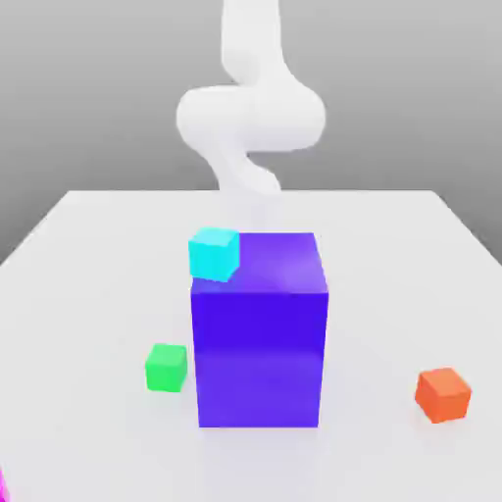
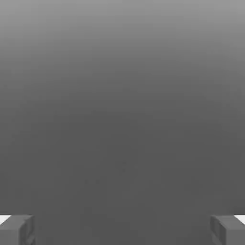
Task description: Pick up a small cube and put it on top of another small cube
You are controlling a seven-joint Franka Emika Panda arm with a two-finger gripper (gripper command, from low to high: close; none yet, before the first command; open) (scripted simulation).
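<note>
A large block [image 1: 259,333] stands mid-surface [image 1: 88,284], one small cube [image 1: 215,253] at its upper near corner. A second small cube [image 1: 167,368] sits beside it toward the exterior view's left edge, a third [image 1: 443,394] well apart toward the right edge.

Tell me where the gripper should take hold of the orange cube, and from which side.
Judging by its pose, grip the orange cube across two opposite upright faces, coming straight down from above. It sits flat on the table, alone, well apart from the big purple block, so both sides look free. It sits slightly turned, so the fingers should probably turn to match.
</note>
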